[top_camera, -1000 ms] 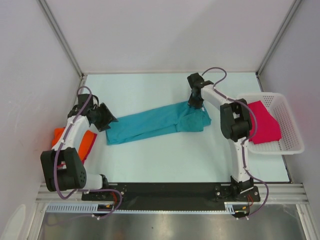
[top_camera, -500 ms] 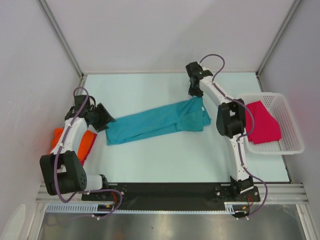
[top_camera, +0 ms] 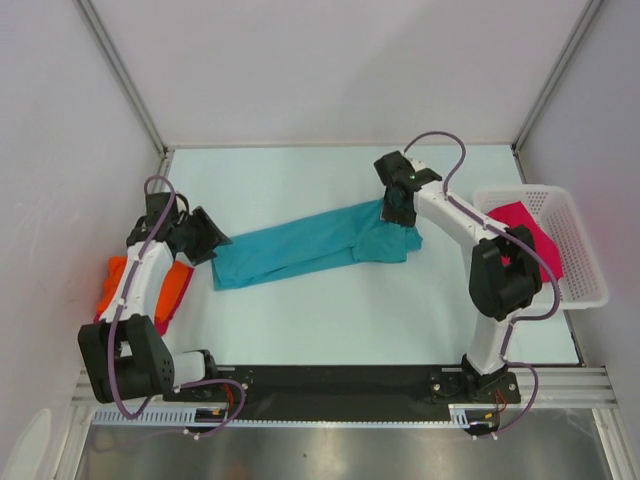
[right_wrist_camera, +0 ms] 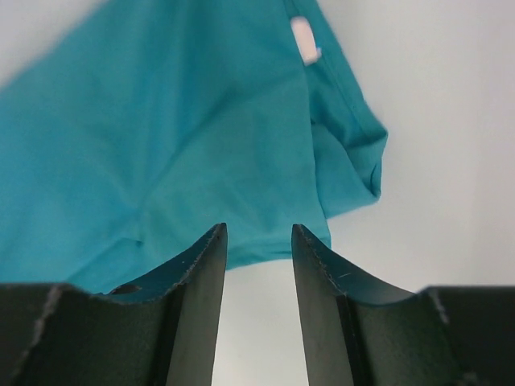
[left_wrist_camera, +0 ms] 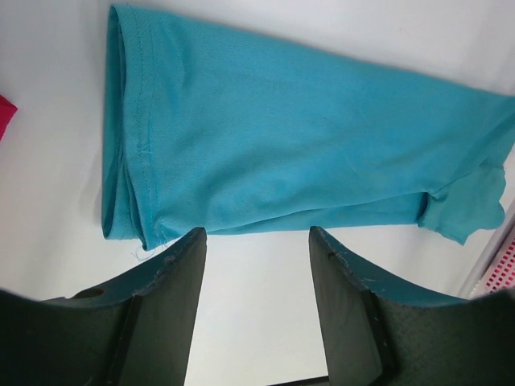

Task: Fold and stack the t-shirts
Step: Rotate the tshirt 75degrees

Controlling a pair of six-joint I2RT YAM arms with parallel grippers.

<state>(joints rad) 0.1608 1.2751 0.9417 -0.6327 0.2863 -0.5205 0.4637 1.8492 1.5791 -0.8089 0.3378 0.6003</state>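
Note:
A teal t-shirt (top_camera: 310, 245) lies in a long folded strip slanting across the middle of the table. Its hem end points at my left gripper (top_camera: 216, 240), which stands open just off that end. The left wrist view has the teal t-shirt (left_wrist_camera: 306, 153) past the open left gripper (left_wrist_camera: 257, 233), with bare table between the jaws. My right gripper (top_camera: 398, 208) hovers over the shirt's neck end. In the right wrist view the right gripper (right_wrist_camera: 259, 229) is open above the edge of the teal t-shirt (right_wrist_camera: 161, 137), whose white label (right_wrist_camera: 304, 39) shows.
A folded orange t-shirt (top_camera: 176, 286) sits at the left table edge, partly under my left arm. A white lattice basket (top_camera: 590, 292) at the right holds a magenta t-shirt (top_camera: 528, 232), with my right elbow over it. Frame posts stand at the back corners.
My right gripper has opened and let go of the teal shirt's neck end, then come back toward me, and its elbow swung right over the basket. My left arm has hardly moved.

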